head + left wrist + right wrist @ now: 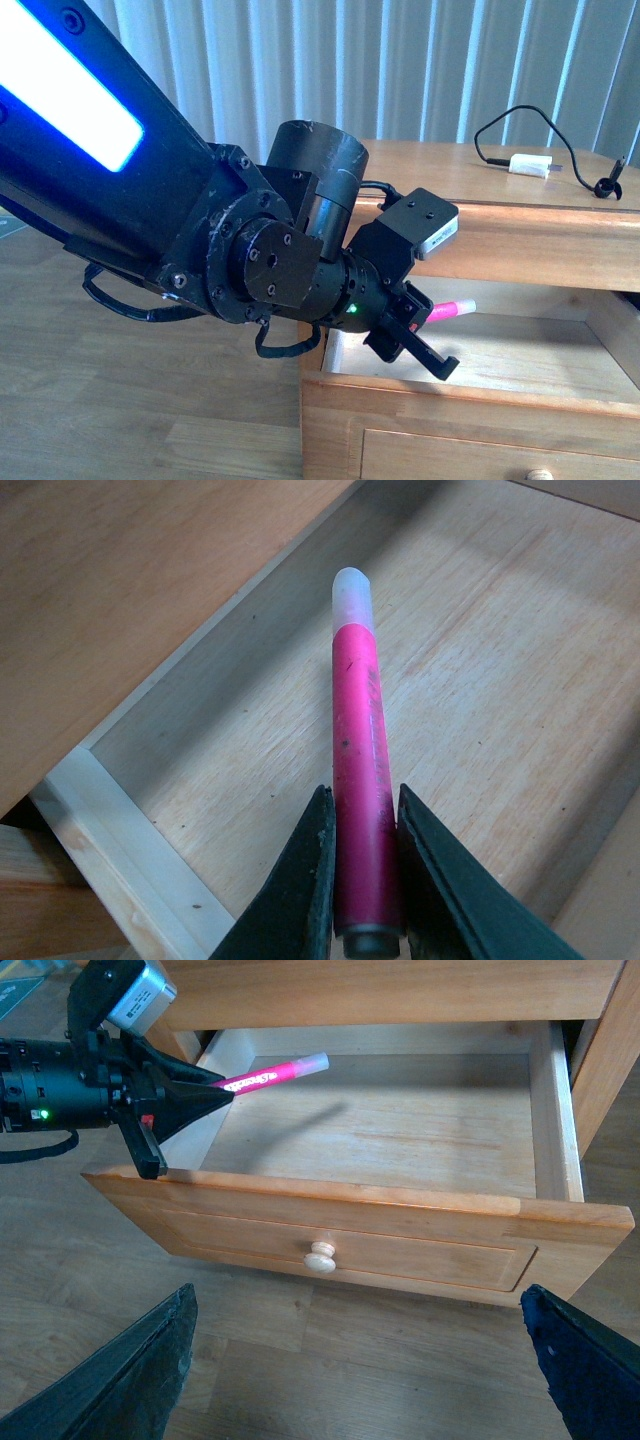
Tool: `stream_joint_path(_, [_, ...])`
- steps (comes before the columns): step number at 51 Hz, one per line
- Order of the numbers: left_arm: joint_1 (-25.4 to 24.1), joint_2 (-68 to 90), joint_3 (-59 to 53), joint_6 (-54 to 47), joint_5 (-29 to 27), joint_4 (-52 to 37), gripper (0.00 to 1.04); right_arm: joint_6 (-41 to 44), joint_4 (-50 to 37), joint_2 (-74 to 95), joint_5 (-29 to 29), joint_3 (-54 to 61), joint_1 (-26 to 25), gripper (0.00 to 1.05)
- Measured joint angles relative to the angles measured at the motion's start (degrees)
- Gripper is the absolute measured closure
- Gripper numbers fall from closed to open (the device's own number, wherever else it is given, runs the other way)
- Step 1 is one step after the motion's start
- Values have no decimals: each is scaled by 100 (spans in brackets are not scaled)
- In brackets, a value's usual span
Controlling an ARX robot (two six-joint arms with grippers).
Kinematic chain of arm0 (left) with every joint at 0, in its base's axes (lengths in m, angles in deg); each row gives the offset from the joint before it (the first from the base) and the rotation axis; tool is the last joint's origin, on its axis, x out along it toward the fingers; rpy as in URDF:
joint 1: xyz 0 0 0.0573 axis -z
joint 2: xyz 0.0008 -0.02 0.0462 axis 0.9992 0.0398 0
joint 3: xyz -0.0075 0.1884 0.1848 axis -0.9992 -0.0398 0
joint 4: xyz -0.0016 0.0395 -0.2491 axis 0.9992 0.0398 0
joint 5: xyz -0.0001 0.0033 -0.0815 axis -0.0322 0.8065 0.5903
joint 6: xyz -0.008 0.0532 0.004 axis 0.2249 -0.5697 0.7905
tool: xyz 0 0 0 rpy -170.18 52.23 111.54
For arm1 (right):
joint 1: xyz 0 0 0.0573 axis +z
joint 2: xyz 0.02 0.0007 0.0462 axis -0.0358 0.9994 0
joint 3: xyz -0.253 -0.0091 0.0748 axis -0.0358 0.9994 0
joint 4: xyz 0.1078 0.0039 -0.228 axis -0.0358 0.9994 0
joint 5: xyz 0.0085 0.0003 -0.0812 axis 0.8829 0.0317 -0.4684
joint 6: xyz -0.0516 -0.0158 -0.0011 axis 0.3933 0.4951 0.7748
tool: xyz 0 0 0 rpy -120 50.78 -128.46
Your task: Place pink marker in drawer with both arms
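Observation:
My left gripper point(432, 345) is shut on the pink marker point(452, 310) and holds it in the air over the left part of the open drawer point(520, 352). The marker's white cap end points into the drawer. In the left wrist view the marker point(357, 750) sits between both fingers point(300, 890) above the pale drawer floor point(480, 680). In the right wrist view the left gripper point(215, 1095) holds the marker point(275, 1074) above the drawer point(400, 1130), whose front carries a round knob point(320, 1256). My right gripper point(360, 1355) is open and empty, in front of the drawer front, over the floor.
A white charger block point(531, 166) with a black cable point(500, 125) lies on the cabinet top point(450, 165). Striped curtains hang behind. Wooden floor point(330, 1360) lies in front of the drawer. The left arm's bulky black body point(260, 250) fills the left of the front view.

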Motion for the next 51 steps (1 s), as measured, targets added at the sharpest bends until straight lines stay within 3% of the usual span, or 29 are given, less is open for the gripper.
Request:
stream_joint_path(22, [0,-531,-446,863,-664,-850,26,0,0,0,2,0,0,8])
stream_joint_path(29, [-42,-1172,-894,1377,-1239,-1073,6,0,0,0,0,0,0,8])
stream_joint_path(42, [-411,-2669,-2166,2065,-2343,-1497,6,0,0,0,2,0,0,8])
stream_joint_path(51, [-826,-4089,-3213,2557,-2524,-1611,6,0,0,0,2,0,0,8])
